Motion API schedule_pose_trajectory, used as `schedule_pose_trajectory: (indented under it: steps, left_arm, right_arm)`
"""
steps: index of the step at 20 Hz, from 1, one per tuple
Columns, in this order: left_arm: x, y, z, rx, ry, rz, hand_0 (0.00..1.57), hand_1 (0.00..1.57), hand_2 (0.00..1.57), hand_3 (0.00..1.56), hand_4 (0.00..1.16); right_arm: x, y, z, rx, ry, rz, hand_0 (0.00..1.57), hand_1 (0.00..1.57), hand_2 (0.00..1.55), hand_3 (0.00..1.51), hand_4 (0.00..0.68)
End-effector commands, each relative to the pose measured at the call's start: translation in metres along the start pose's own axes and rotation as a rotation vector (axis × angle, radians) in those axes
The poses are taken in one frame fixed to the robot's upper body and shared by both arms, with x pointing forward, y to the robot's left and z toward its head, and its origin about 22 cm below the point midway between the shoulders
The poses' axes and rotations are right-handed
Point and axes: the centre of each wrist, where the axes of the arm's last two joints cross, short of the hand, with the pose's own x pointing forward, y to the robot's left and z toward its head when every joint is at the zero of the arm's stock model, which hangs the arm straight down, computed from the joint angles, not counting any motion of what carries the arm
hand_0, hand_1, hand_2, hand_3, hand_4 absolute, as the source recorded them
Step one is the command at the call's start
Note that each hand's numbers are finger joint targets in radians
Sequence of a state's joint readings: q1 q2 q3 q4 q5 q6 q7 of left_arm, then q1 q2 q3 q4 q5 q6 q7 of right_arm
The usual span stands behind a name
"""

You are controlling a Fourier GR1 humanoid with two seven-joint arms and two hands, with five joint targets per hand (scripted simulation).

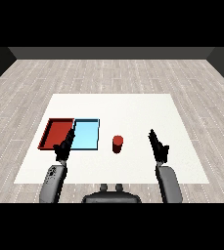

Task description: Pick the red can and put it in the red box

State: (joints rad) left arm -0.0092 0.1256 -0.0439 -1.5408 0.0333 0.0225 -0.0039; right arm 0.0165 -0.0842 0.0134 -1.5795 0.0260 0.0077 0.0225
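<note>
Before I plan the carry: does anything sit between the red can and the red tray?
Yes. The light blue tray lies between the red can and the red tray, and the left hand hovers near both trays' front edges.

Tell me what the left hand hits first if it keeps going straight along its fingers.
Most likely the light blue tray: the left hand points forward and slightly right, at that tray's near-left edge by the red tray. Depth is unclear.
</note>
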Motion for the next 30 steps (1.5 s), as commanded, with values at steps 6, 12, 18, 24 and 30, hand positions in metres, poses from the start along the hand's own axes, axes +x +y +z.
schedule_pose_trajectory:
  steps: [6, 12, 18, 24, 30]
  left_arm:
    - [0.007, 0.005, -0.016, 0.024, 0.006, -0.016, 0.0, 0.0, 0.0, 0.0, 0.0]
    - [0.025, -0.001, 0.008, 0.027, -0.46, 0.094, 0.0, 0.0, 0.0, 0.0, 0.0]
    - [0.01, 0.009, -0.01, 0.023, -0.447, 0.081, 0.0, 0.0, 0.0, 0.0, 0.0]
    - [0.012, -0.012, 0.006, 0.034, -0.484, 0.09, 0.0, 0.0, 0.0, 0.0, 0.0]
    - [0.011, 0.015, -0.002, 0.026, -0.464, 0.127, 0.0, 0.0, 0.0, 0.0, 0.0]
  right_arm:
    - [-0.014, 0.012, 0.007, -0.035, -0.013, -0.01, 0.0, 0.0, 0.0, 0.0, 0.0]
    - [-0.003, -0.016, 0.004, -0.004, -0.368, -0.083, 0.0, 0.0, 0.0, 0.0, 0.0]
    - [-0.003, 0.001, 0.008, 0.017, -0.388, -0.103, 0.0, 0.0, 0.0, 0.0, 0.0]
    - [-0.003, -0.001, 0.0, 0.031, -0.354, -0.123, 0.0, 0.0, 0.0, 0.0, 0.0]
    - [-0.01, 0.0, -0.01, 0.052, -0.324, -0.143, 0.0, 0.0, 0.0, 0.0, 0.0]
